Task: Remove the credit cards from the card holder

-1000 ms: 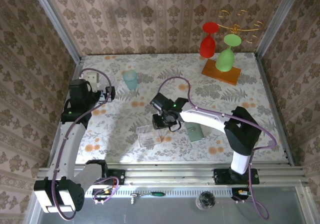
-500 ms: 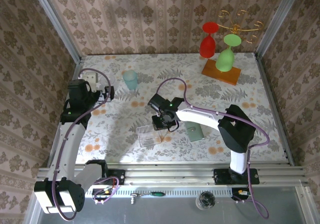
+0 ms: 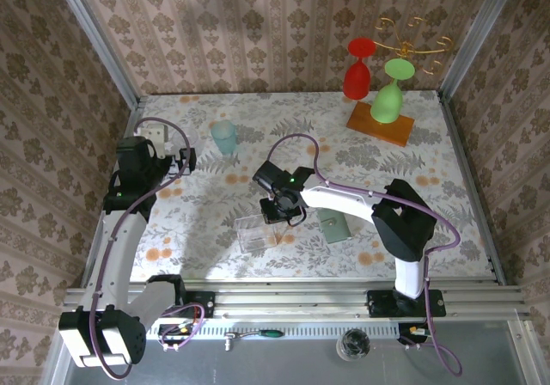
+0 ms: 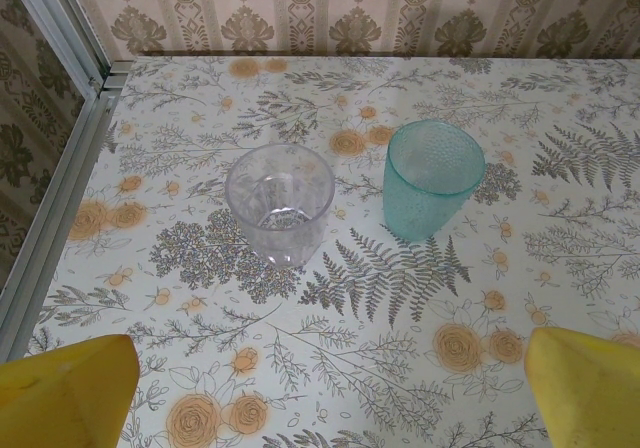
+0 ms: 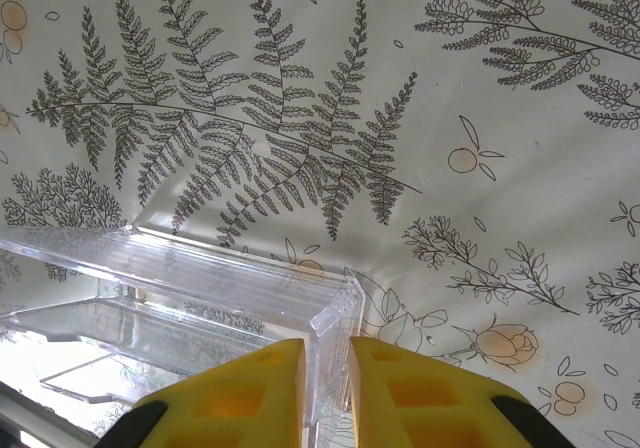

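We work over one flower-printed table (image 3: 430, 161), with two arms. At the far corner, well beyond the right gripper (image 3: 281, 217), one orange board (image 3: 381, 124) carries two upturned wine glasses, one red glass (image 3: 357, 71) and one green glass (image 3: 388, 93).

One clear box (image 3: 255, 232) sits right under the right gripper. In the right wrist view the yellow fingers (image 5: 250, 383) are drawn almost together astride the box's wall at a corner, one inside and one outside, and the wall fills the narrow gap, so we read this as a grip on the box.

The one card holder (image 3: 333, 227) lies flat on the table just beside the right gripper, on the side toward that arm's own base. It is apart from both the fingers and the box, and well away from the left gripper (image 3: 191, 159).

The left gripper's jaws stand wide apart and hold nothing. Two cups stand ahead of it, one clear cup (image 4: 279, 203) and one teal cup (image 4: 433, 178), near each other but not touching.
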You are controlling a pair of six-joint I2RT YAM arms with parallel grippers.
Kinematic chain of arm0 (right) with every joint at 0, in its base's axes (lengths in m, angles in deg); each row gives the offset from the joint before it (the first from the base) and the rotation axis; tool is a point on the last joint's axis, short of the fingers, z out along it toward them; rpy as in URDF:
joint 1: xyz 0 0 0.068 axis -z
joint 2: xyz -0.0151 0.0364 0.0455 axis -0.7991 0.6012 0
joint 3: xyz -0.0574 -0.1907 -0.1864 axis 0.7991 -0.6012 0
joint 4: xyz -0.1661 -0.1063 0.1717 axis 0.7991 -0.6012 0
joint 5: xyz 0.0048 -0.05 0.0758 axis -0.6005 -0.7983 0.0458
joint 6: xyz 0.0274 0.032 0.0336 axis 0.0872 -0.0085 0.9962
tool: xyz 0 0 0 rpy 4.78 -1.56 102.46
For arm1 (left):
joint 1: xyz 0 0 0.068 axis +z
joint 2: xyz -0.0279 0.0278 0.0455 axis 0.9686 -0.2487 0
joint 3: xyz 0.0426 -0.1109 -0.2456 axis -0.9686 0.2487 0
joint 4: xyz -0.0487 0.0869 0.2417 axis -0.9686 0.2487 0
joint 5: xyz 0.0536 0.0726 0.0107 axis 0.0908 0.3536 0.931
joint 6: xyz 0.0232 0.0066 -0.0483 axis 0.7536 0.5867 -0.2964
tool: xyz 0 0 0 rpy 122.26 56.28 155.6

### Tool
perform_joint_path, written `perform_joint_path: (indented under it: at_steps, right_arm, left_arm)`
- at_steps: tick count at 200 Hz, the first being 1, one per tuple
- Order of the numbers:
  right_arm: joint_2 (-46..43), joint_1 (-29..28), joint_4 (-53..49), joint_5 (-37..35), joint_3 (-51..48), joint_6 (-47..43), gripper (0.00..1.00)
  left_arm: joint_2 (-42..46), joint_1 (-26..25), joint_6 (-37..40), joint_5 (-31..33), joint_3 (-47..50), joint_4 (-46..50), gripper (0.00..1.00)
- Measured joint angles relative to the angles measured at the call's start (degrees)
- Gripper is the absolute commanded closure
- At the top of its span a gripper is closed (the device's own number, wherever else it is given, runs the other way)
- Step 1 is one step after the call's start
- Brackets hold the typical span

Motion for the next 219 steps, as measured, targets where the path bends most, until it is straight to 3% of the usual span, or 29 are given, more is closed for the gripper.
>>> perform_joint_path:
  at_steps: [219]
  right_arm:
    - [-0.63, 0.87, -0.04, -2.1, -0.07, 0.26, 0.96]
  left_arm:
    - [-1.57, 0.37, 0.0, 0.0, 0.0, 0.35, 0.0]
